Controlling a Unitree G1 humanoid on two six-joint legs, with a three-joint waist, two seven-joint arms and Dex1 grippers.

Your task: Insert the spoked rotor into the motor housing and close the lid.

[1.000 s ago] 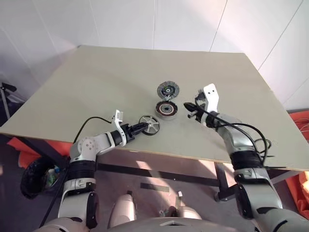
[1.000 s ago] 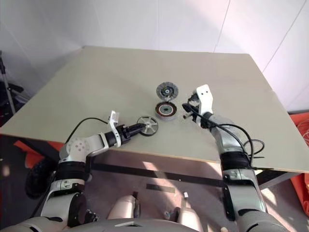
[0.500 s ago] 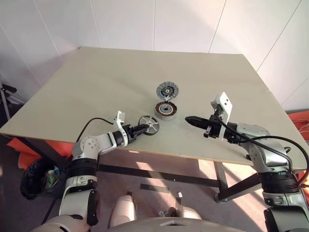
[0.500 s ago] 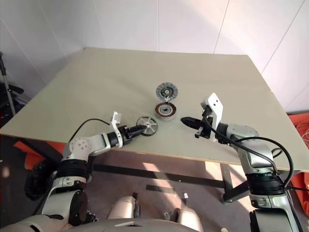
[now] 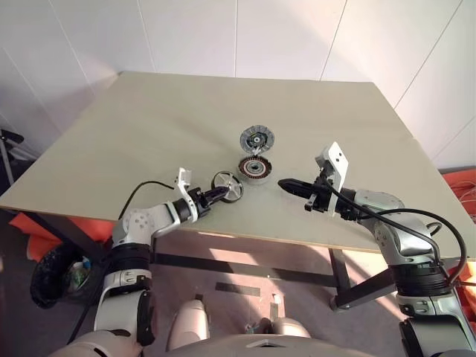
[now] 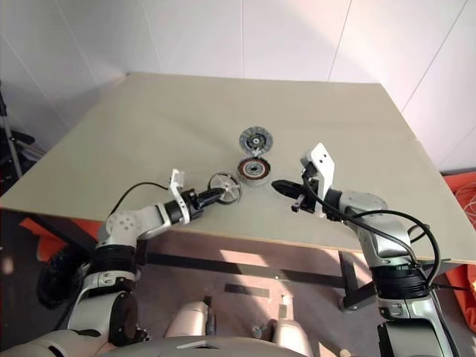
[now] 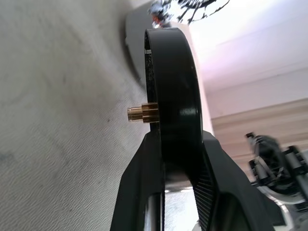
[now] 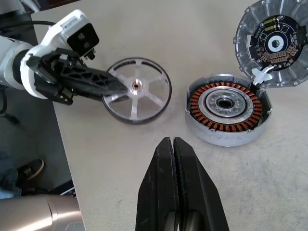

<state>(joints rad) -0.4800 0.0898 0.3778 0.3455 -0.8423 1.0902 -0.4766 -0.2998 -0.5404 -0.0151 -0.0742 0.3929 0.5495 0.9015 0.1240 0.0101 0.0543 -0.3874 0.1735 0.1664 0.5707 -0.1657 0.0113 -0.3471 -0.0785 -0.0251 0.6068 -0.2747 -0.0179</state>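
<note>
I stand in a bare test room or lab: white panelled walls [image 5: 186,33], a plain beige surface [image 5: 149,119] on black metal legs, loose cables [image 6: 416,238], and orange matting [image 5: 33,223] on the floor.

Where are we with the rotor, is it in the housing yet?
Not yet. The left gripper is clamped on the rim of the spoked rotor, which stands tilted beside the motor housing. The housing is empty, copper windings exposed, and the lid stands open behind it. The right gripper is shut and holds nothing. Left: insertion, then closing the lid.
</note>
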